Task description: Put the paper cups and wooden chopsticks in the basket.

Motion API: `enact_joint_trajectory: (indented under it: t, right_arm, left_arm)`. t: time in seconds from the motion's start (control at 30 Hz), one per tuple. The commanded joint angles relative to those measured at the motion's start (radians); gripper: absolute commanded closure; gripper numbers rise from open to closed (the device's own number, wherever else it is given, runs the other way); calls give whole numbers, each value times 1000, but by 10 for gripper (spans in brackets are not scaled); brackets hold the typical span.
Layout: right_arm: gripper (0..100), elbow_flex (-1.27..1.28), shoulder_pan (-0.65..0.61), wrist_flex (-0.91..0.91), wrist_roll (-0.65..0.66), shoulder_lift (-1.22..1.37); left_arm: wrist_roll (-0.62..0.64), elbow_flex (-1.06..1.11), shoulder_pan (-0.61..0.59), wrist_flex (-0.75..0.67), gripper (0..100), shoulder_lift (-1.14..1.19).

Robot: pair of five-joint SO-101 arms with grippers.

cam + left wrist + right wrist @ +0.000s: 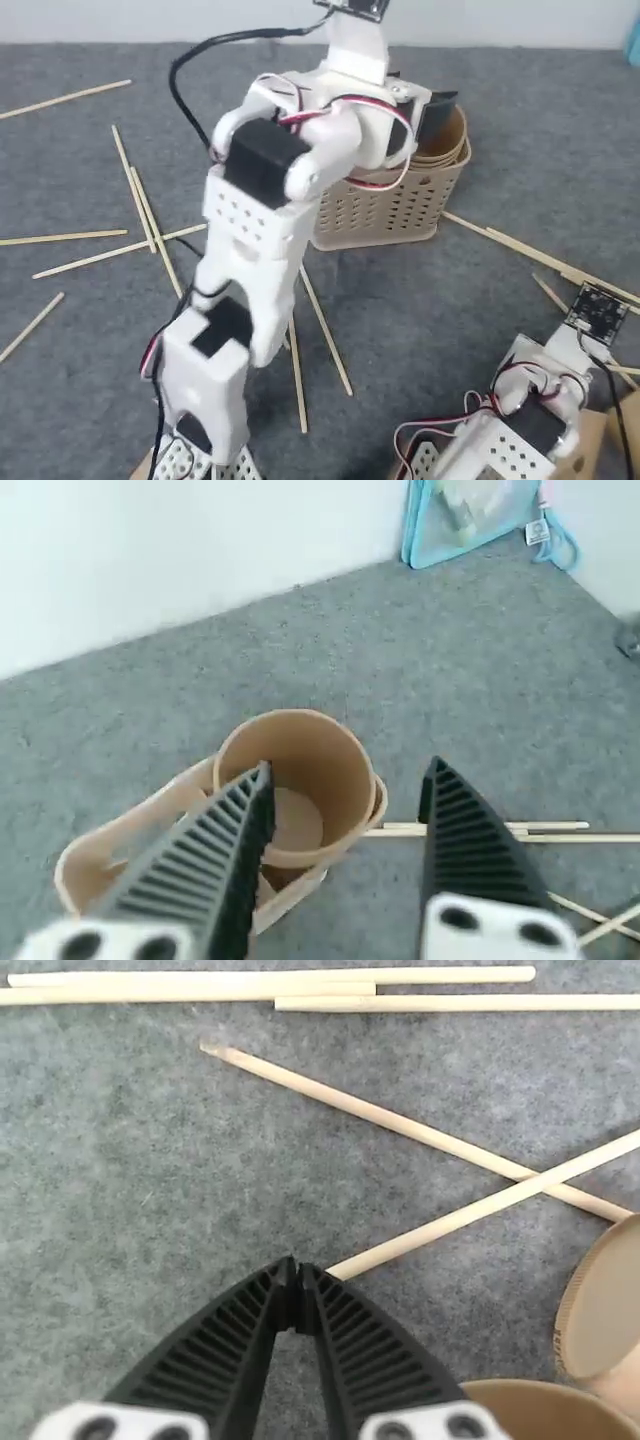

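Over the basket (80, 872), left pincer (350, 768) gapes wide above a cup (300, 765). Right pincer (298, 1265) closed, empty, just above loose chopsticks (400, 1125).

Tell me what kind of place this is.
Likely an indoor room set up for robot practice: grey carpet meets a plain white wall, a blue bag sits against that wall, and wooden chopsticks lie scattered around a basket.

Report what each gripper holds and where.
Nothing. The left gripper is open above the paper cup in the basket; the right gripper is shut, empty.
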Motion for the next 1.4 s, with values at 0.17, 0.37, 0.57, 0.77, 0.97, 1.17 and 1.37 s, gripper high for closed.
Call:
enact_joint_trajectory:
  t: [0.17, 0.37, 0.57, 0.77, 0.97, 1.17, 1.37]
  right_arm:
    - [991, 5, 16, -99, -5, 5]
    - [990, -152, 102, -104, -5, 5]
    - [989, -242, 196, -93, -5, 5]
    - [989, -399, 234, 93, -3, 12]
    - [989, -483, 283, 133, -2, 13]
    - [988, -540, 337, 200, 94, 13]
    - [985, -546, 458, 188, 110, 15]
  left_arm:
    - [-20, 300, 6, 34, 772, -301]
    - [-58, 555, 0, 28, 772, -486]
    - [-71, 803, -2, -21, 772, -646]
    - [-71, 1150, -84, -181, 772, -807]
    - [-72, 1566, -161, -397, 770, -1007]
    - [-120, 1877, -176, -555, 770, -1174]
    - [-120, 1983, -170, -620, 771, -1246]
